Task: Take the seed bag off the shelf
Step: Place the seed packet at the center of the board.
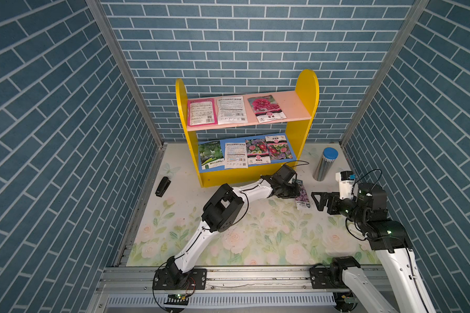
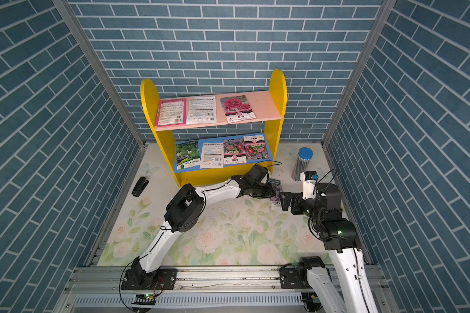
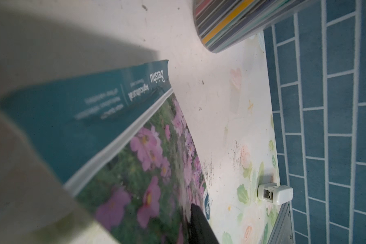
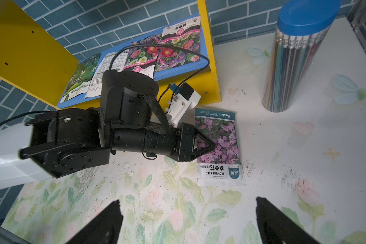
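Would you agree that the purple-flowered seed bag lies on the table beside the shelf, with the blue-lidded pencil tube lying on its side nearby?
Not quite: the right wrist view shows the pencil tube standing upright. The seed bag is beside the shelf, but with one side tilted up off the table.

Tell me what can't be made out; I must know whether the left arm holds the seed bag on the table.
- The left gripper's grip on the seed bag: in the right wrist view its fingers overlap the bag, gap unseen; in both top views the wrist covers them.
- Left wrist view: bag's near half blurred, one finger cut by the edge.
- Print on shelf packets: too small in both top views.
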Tool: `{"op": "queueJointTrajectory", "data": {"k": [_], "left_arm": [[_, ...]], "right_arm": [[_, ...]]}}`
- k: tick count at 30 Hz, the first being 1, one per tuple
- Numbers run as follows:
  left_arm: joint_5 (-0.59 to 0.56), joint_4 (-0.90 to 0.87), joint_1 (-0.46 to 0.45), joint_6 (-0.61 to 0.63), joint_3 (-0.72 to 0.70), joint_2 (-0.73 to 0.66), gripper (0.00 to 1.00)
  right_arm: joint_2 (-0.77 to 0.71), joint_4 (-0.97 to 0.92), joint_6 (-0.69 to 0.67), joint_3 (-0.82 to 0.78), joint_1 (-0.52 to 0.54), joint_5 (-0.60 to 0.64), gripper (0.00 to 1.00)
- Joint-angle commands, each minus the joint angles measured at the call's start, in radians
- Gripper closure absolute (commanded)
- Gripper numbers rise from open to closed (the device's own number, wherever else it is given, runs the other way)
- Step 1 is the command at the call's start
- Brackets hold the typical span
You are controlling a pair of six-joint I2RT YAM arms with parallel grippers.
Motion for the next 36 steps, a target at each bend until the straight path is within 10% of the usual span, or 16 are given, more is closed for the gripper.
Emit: {"op": "queueJointTrajectory", "data": {"k": [1, 9, 20, 36], "left_arm": [[-0.018, -0.037, -0.005, 0.011, 0.011, 0.015, 0.68], [-0.063, -0.138, -0.005, 0.041, 0.068, 0.026, 0.51], [-0.139, -0.238, -0.003, 0.105, 0.02, -0.086, 0.0], [-0.178, -0.211, -0.021, 0.213, -0.142, -0.445, 0.0]], "right_arm": [[-0.014, -0.023, -0.041, 0.002, 0.003, 0.029, 0.0], [-0.024, -0.027, -0.041, 0.001, 0.002, 0.038, 0.0], [-0.049, 0.009, -0.05, 0.005, 0.002, -0.007, 0.0], [-0.042, 0.185, -0.128, 0.101, 0.002, -0.285, 0.0]]}}
